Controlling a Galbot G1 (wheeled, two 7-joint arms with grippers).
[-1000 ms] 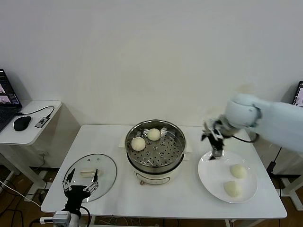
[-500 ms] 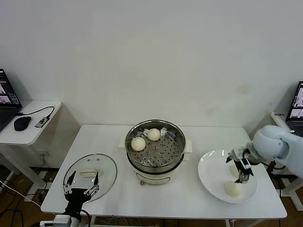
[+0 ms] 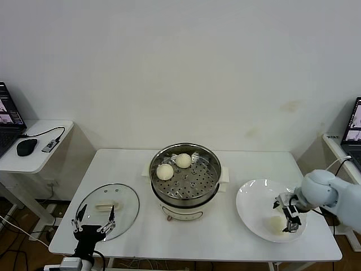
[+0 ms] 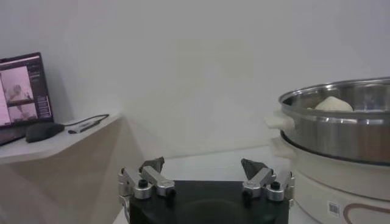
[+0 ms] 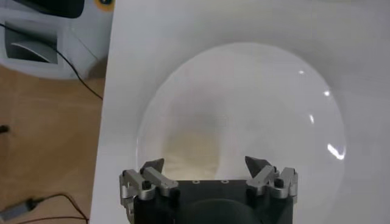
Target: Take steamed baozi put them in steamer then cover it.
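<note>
White table (image 3: 141, 237) against a plain white wall. At centre, the steamer (image 3: 185, 182) holds two steamed baozi (image 3: 164, 171) at its 10–12 o'clock edge. The glass cover (image 3: 107, 210) lies flat at the table's 8 o'clock. Left gripper (image 3: 92, 222), fingers spread, hangs at the cover's near rim. Right gripper (image 3: 287, 213), fingers spread, is low over the white plate (image 3: 251, 217) at 4 o'clock. A side desk (image 3: 42, 158) at 9 o'clock carries a mouse (image 3: 26, 147).

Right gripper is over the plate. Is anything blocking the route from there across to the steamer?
Nothing visible. Bare table lies between the plate and the steamer, whose top is open. The cover lies on the table on the steamer's other side, by the open left gripper. The open right gripper hangs over the plate.
</note>
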